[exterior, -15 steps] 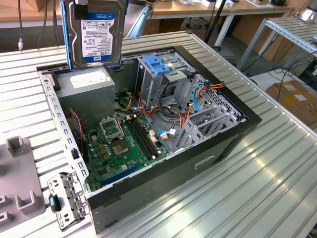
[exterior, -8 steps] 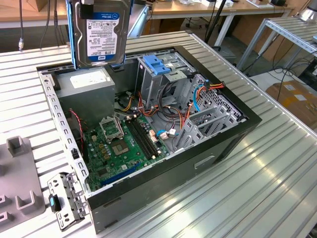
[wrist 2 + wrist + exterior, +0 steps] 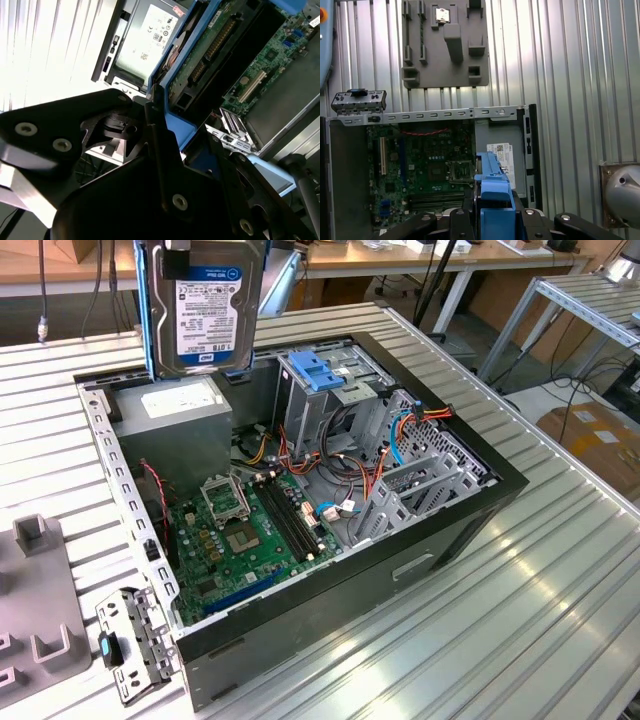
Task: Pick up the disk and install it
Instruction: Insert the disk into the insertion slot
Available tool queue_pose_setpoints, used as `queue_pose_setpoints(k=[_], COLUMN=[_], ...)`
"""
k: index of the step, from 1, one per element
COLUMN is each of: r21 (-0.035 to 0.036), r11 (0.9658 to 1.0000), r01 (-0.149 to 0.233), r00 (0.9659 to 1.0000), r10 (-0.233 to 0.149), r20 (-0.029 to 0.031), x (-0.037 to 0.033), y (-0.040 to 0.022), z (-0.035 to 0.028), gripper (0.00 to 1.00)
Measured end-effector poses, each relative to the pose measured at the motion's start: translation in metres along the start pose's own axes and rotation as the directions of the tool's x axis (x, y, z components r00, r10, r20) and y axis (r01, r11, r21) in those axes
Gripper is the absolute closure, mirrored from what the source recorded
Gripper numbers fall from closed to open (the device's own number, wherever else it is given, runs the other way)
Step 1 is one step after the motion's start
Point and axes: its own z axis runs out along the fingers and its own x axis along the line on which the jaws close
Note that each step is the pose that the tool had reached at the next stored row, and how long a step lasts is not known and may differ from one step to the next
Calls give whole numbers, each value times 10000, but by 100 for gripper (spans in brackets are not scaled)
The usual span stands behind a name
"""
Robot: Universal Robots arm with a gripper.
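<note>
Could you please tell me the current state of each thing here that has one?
computer case, lying on its side, panel off, interior open.
disk, held upright in the air above the computer case, not installed.
gripper, shut on the disk.

Case [image 3: 430, 540] sits open mid table [image 3: 540, 630]. Disk [image 3: 205, 315] hangs upright over its far corner on the exterior view's left, above the box [image 3: 180, 415]. Board [image 3: 240, 540] lies in the case, near side; cage [image 3: 305, 410] stands behind it. Outside the near corner on that left lie a plate [image 3: 135, 645] and, at the table edge, a tray [image 3: 35, 610]
</note>
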Motion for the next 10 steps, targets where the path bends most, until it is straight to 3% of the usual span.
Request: queue_pose_setpoints(k=[10], r21=[-1], r11=[10000], r01=[0], r00=[10000], r10=[0], r20=[-1], x=[71], y=[-6], z=[-2], gripper=[63])
